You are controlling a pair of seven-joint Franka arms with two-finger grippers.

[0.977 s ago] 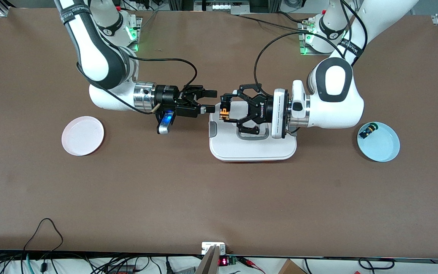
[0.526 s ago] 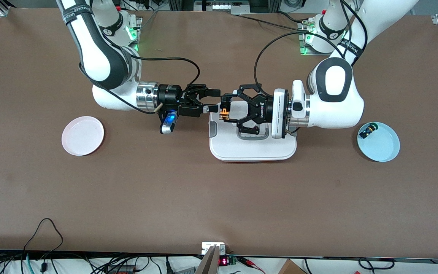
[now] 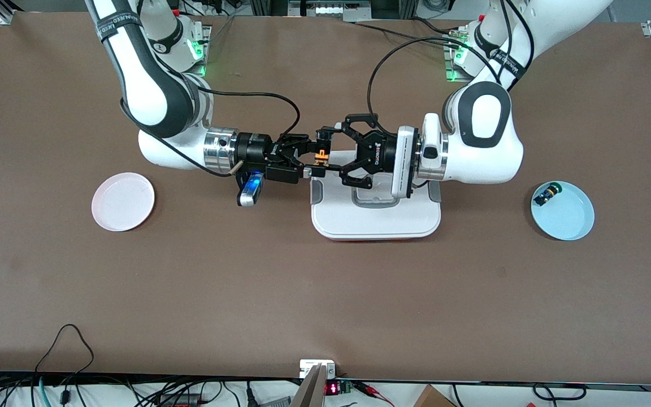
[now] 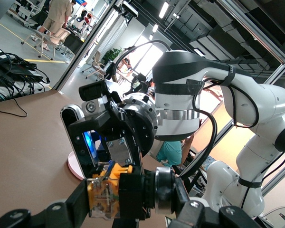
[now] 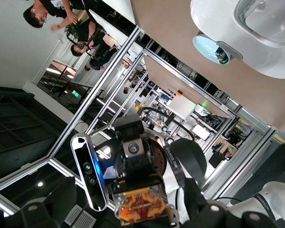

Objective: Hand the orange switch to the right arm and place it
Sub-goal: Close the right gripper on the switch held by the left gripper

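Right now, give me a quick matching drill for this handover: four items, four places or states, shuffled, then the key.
Items:
1. orange switch
2. right gripper
3. pink plate
4. green-faced button

Places or states:
A. in the blue dish
B. bare, toward the left arm's end of the table
C. clamped in the left gripper, above the white tray
D. fingers open around the switch

Pairs: 1-C, 2-D, 3-B, 4-A

Brown table (image 3: 325, 294) (cables at its edge), bright office windows.
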